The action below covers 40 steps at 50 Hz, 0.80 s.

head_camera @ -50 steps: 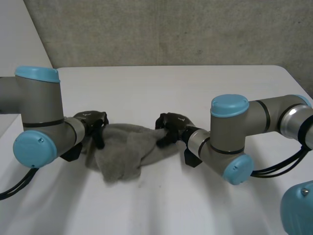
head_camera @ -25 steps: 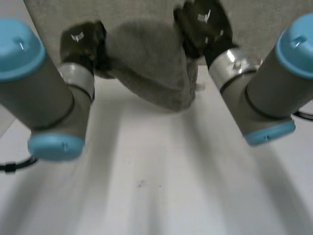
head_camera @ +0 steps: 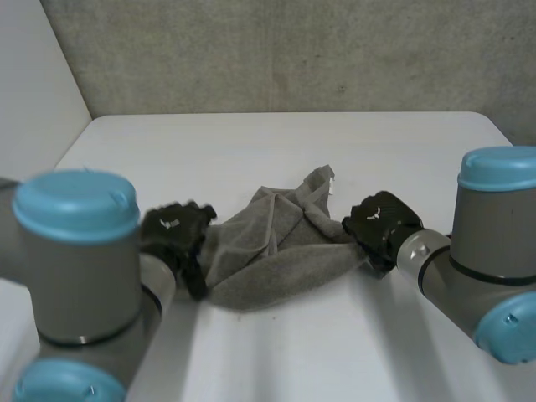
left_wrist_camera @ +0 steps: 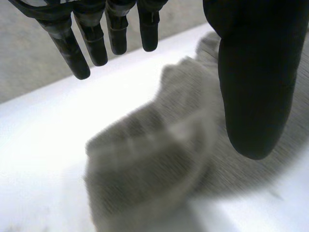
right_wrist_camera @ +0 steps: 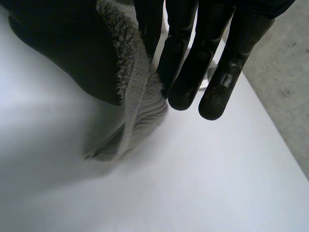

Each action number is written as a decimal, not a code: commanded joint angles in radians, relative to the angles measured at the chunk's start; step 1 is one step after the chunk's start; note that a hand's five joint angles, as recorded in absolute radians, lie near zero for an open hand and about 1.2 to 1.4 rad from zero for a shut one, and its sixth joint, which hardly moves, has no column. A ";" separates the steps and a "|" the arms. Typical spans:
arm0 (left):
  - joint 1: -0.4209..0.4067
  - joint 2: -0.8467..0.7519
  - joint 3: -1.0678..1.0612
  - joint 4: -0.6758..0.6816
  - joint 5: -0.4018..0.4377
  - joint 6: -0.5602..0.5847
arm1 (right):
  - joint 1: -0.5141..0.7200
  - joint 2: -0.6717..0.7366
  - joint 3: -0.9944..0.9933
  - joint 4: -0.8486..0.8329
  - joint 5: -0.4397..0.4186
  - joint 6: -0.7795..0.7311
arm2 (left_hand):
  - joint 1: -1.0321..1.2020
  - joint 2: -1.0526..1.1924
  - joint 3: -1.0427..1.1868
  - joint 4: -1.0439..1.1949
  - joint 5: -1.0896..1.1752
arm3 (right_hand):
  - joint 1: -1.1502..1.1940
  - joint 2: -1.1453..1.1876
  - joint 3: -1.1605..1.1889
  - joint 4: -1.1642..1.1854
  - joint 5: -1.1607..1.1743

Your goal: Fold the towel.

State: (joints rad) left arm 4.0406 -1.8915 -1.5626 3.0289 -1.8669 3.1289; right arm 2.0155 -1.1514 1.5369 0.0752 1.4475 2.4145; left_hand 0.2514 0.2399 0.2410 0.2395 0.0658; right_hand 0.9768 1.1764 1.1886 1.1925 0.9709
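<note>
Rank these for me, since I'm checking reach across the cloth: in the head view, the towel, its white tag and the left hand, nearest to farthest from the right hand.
1. towel: its right end is pinched in the right hand.
2. white tag: on the towel's far corner, just beyond that hand.
3. left hand: across the towel, at its opposite end.

Count: 1 towel (head_camera: 268, 251); 1 table (head_camera: 251, 142); 2 arms, left arm (head_camera: 79, 276), right arm (head_camera: 486, 260); 2 hands, left hand (head_camera: 176, 234), right hand (head_camera: 381, 222).
</note>
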 commanded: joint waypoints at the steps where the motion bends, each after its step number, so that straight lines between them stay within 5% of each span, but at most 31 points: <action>1: 0.113 -0.017 0.087 -0.002 0.154 0.007 | -0.026 -0.027 0.123 -0.066 -0.012 0.003 | -0.014 -0.003 -0.004 -0.003 -0.003 | 0.419 0.220 0.208 0.204 0.251; 7: 0.140 -0.110 0.111 -0.001 0.285 0.011 | -0.066 -0.056 0.204 -0.126 -0.035 0.003 | -0.014 -0.003 -0.004 -0.003 -0.003 | 0.419 0.220 0.208 0.204 0.251; 30: 0.054 -0.264 0.194 -0.055 0.290 0.040 | -0.090 -0.054 0.255 -0.135 -0.053 0.006 | 0.030 0.041 0.040 0.041 0.041 | 0.419 0.220 0.208 0.204 0.251; 36: 0.034 -0.281 0.196 -0.055 0.284 0.079 | -0.100 -0.053 0.253 -0.135 -0.053 0.005 | 0.405 0.417 0.416 0.417 0.416 | 0.419 0.220 0.208 0.204 0.251; 40: 0.012 -0.271 0.193 -0.044 0.256 0.079 | -0.100 -0.048 0.249 -0.133 -0.053 -0.003 | 0.912 0.924 0.923 0.924 0.923 | 0.419 0.220 0.208 0.204 0.251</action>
State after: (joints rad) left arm 4.0787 -2.1702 -1.3677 2.9747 -1.5834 3.1995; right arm 1.9194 -1.2039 1.7901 -0.0596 1.3944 2.4185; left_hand 0.5908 0.5783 0.5768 0.5777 0.3956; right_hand 0.9768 1.1764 1.1886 1.1926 0.9712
